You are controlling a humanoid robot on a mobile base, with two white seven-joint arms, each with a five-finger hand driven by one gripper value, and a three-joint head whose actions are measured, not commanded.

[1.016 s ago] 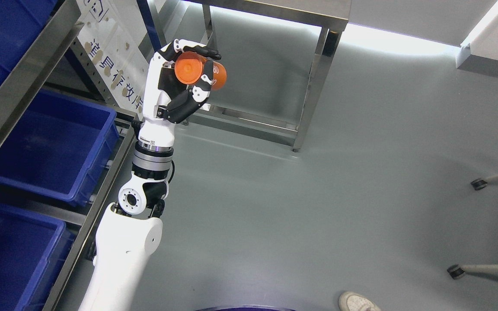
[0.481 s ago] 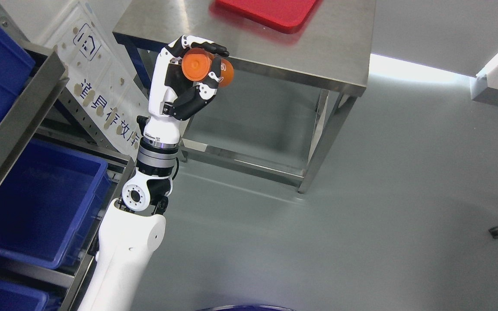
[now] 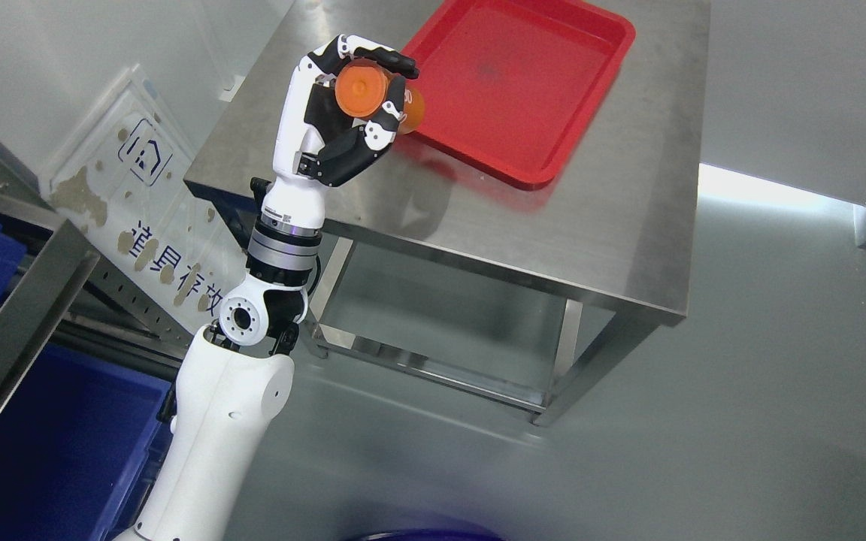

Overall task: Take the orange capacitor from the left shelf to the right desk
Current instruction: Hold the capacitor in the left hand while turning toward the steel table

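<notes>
Left hand [image 3: 346, 98] is clamped around the orange capacitor [image 3: 373, 94], fingers wrapped over top and under so it can't roll out. It's raised above the steel table [image 3: 493, 218], right by the red tray's [image 3: 546, 176] near edge, probably the drop spot.

The left arm [image 3: 226, 421] has a smooth white shell with a small round hole, a black-and-white elbow joint with a ringed disc of screw holes, a banded silver wrist collar, and a black cable at its three o'clock side; the left hand [image 3: 343, 113] is white-backed, black-palmed, with black-and-white fingers [image 3: 373, 135]
</notes>
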